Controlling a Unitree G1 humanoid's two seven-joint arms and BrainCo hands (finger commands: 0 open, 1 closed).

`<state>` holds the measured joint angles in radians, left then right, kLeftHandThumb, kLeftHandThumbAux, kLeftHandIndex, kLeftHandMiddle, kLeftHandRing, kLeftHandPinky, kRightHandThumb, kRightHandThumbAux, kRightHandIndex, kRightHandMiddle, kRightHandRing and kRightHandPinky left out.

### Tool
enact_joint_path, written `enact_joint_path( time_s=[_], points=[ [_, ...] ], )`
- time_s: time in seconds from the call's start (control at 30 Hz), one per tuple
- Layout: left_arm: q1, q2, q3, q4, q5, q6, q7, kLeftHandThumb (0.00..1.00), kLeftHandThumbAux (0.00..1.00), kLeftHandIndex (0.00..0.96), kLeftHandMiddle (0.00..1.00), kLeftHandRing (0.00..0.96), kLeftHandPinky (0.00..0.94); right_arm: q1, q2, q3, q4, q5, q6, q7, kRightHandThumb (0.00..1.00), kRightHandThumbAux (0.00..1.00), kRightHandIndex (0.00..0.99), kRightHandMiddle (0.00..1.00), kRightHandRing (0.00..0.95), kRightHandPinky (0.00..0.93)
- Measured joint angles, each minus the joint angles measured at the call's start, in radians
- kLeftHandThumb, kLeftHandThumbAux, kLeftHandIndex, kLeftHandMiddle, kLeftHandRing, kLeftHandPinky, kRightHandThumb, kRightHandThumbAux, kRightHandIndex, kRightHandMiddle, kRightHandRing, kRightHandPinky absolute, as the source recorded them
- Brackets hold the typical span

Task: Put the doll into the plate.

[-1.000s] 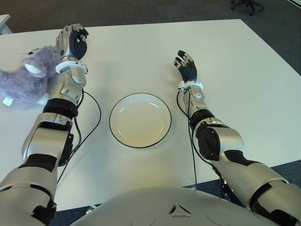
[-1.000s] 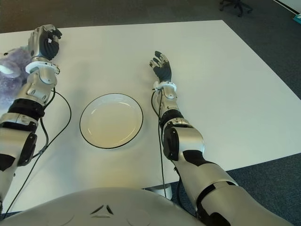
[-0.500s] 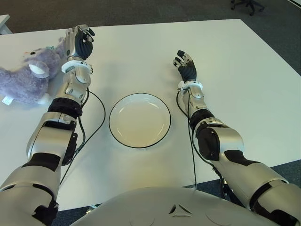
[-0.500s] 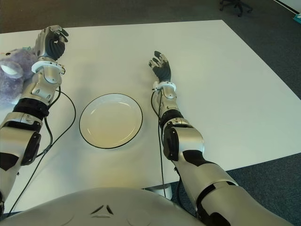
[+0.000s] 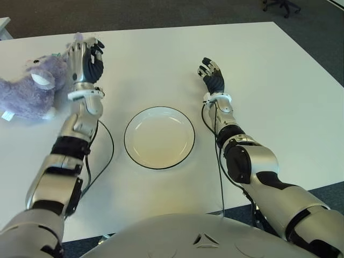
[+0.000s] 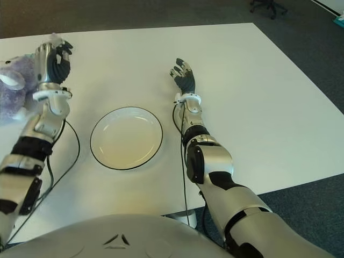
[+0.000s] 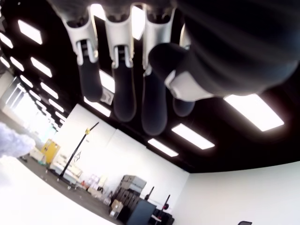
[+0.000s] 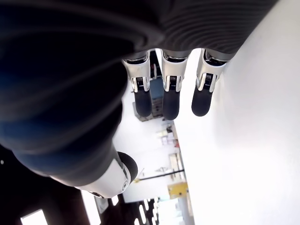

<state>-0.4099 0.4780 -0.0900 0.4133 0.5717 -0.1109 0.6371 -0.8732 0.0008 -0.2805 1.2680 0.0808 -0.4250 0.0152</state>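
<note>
Left eye view: the purple doll lay on the white table at its far left, well apart from the empty plate. The left hand stood raised just beside the doll, palm turned away from it, fingers extended and holding nothing; half a second earlier it had sat lower and farther from the robot, so the wrist had lifted and rotated, probably in preparation for a grasp. The right hand showed beyond the plate on its right, fingers loosely spread and empty, in the same place as before.

Right eye view: the same layout; whether the left hand touched the doll could not be settled.

Left wrist view: the fingers hung straight against the ceiling, nothing between them.

Right wrist view: its fingers were extended over bare table.

The doll remained ungrasped.
</note>
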Motion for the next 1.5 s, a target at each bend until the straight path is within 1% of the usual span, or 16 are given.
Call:
enact_joint_path(
  time_s=[0.03, 0.07, 0.1, 0.13, 0.17, 0.27, 0.3, 0.37, 0.47, 0.5, 0.6, 0.77, 0.87, 1.1, 1.2, 1.5],
  points=[
    [0.026, 0.000, 0.007, -0.030, 0.008, 0.005, 0.012, 0.835, 0.665, 0.392, 0.498, 0.429, 0.393, 0.000, 0.000, -0.001, 0.000, 0.000, 0.000, 0.000, 0.570, 0.854, 0.171, 0.125, 0.119, 0.143],
    [0.054, 0.000, 0.017, -0.064, 0.018, 0.012, 0.021, 0.833, 0.666, 0.391, 0.492, 0.416, 0.380, 0.000, -0.001, -0.002, 0.000, 0.001, 0.001, 0.000, 0.570, 0.854, 0.172, 0.125, 0.119, 0.143],
    [0.081, 0.000, 0.028, -0.095, 0.026, 0.018, 0.028, 0.740, 0.682, 0.406, 0.381, 0.355, 0.313, 0.000, -0.001, -0.004, 0.000, 0.001, 0.002, 0.000, 0.571, 0.855, 0.173, 0.127, 0.120, 0.146],
    [0.106, 0.000, 0.041, -0.127, 0.035, 0.026, 0.033, 0.725, 0.684, 0.408, 0.362, 0.345, 0.302, 0.000, -0.001, -0.005, 0.000, 0.002, 0.003, 0.001, 0.572, 0.855, 0.174, 0.127, 0.120, 0.147],
    [0.130, 0.003, 0.054, -0.155, 0.041, 0.035, 0.037, 0.711, 0.687, 0.409, 0.326, 0.303, 0.261, 0.000, -0.001, -0.006, 0.000, 0.002, 0.004, 0.001, 0.574, 0.855, 0.174, 0.128, 0.121, 0.146],
    [0.200, 0.018, 0.098, -0.225, 0.058, 0.052, 0.038, 0.705, 0.689, 0.408, 0.283, 0.256, 0.219, 0.000, 0.000, -0.008, 0.000, 0.002, 0.007, 0.004, 0.577, 0.855, 0.175, 0.129, 0.121, 0.144],
    [0.222, 0.023, 0.112, -0.242, 0.063, 0.058, 0.038, 0.635, 0.468, 0.267, 0.233, 0.213, 0.190, 0.000, 0.000, -0.008, 0.000, 0.002, 0.007, 0.005, 0.580, 0.853, 0.175, 0.132, 0.122, 0.143],
    [0.272, 0.034, 0.141, -0.283, 0.080, 0.080, 0.038, 0.596, 0.394, 0.219, 0.205, 0.187, 0.168, 0.001, 0.000, -0.009, 0.000, 0.003, 0.007, 0.008, 0.587, 0.850, 0.176, 0.134, 0.122, 0.142],
    [0.337, 0.040, 0.170, -0.341, 0.114, 0.127, 0.038, 0.560, 0.368, 0.204, 0.184, 0.166, 0.141, 0.002, -0.001, -0.011, 0.000, 0.003, 0.007, 0.009, 0.595, 0.847, 0.176, 0.137, 0.123, 0.141],
    [0.357, 0.040, 0.177, -0.360, 0.124, 0.141, 0.038, 0.521, 0.342, 0.182, 0.161, 0.138, 0.111, 0.003, -0.002, -0.011, 0.000, 0.003, 0.008, 0.010, 0.595, 0.842, 0.177, 0.136, 0.122, 0.137],
    [0.423, 0.038, 0.195, -0.426, 0.163, 0.188, 0.036, 0.470, 0.315, 0.138, 0.123, 0.097, 0.065, 0.004, -0.003, -0.011, 0.001, 0.002, 0.008, 0.010, 0.594, 0.834, 0.177, 0.134, 0.120, 0.135],
    [0.527, 0.017, 0.199, -0.523, 0.231, 0.256, 0.027, 0.447, 0.304, 0.093, 0.081, 0.064, 0.057, 0.005, -0.005, -0.009, 0.003, 0.001, 0.009, 0.010, 0.588, 0.825, 0.180, 0.131, 0.118, 0.131],
    [0.562, 0.003, 0.197, -0.552, 0.257, 0.296, 0.000, 0.443, 0.297, 0.055, 0.052, 0.042, 0.047, 0.006, -0.004, -0.008, 0.004, 0.001, 0.009, 0.010, 0.584, 0.820, 0.185, 0.135, 0.119, 0.131],
    [0.624, -0.015, 0.198, -0.647, 0.312, 0.372, -0.064, 0.432, 0.276, 0.021, 0.025, 0.020, 0.032, 0.006, 0.000, -0.006, 0.006, 0.000, 0.011, 0.010, 0.583, 0.822, 0.194, 0.134, 0.119, 0.132],
    [0.640, -0.025, 0.198, -0.682, 0.342, 0.399, -0.079, 0.425, 0.264, 0.024, 0.017, 0.003, 0.000, 0.006, 0.002, -0.004, 0.007, -0.001, 0.013, 0.011, 0.580, 0.827, 0.195, 0.127, 0.114, 0.129],
    [0.666, -0.066, 0.191, -0.730, 0.472, 0.511, -0.114, 0.405, 0.244, 0.020, 0.023, 0.000, 0.000, 0.006, 0.001, 0.001, 0.009, -0.004, 0.014, 0.015, 0.575, 0.829, 0.181, 0.116, 0.107, 0.136]
  ],
)
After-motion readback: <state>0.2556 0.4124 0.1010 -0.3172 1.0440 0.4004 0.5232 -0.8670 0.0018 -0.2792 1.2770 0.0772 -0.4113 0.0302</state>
